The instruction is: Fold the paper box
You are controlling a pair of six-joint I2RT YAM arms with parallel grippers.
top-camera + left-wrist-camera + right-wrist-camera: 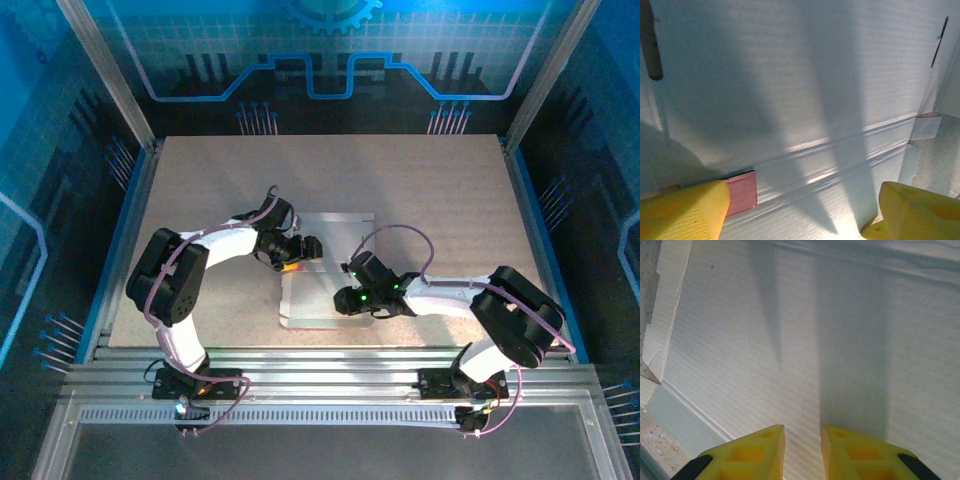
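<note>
- Whitish cardboard faces up: the box (312, 295) lies as an opened sheet on the table (420, 190), close to the middle of the near edge and well away from the far edge and both side edges.
- Progress, as I judge it, is early. From above the sheet looks nearly flat, and I can make out no standing walls and no closed shape.
- One small sign of folding shows in the left wrist view. A pink tab (742, 192) is turned over onto the white side, just beside one yellow finger (685, 210).
- What looks left to do is raising the sides along the creases (840, 145), tucking the flaps and closing the shape, which is most of the job.
- The sheet is thin, with a fine ribbed grain. It has parallel scored lines, a dark slot (651, 47) near one edge and stepped flap cut-outs at the side where the table shows.
- The left gripper (805, 200) hovers over the sheet's left part with its jaws spread wide and nothing between them.
- The right gripper (802, 440) is low over the sheet's near right part. Its jaws are almost together with a narrow gap, and it holds nothing.
- Whether either gripper presses on the cardboard, I cannot tell.
</note>
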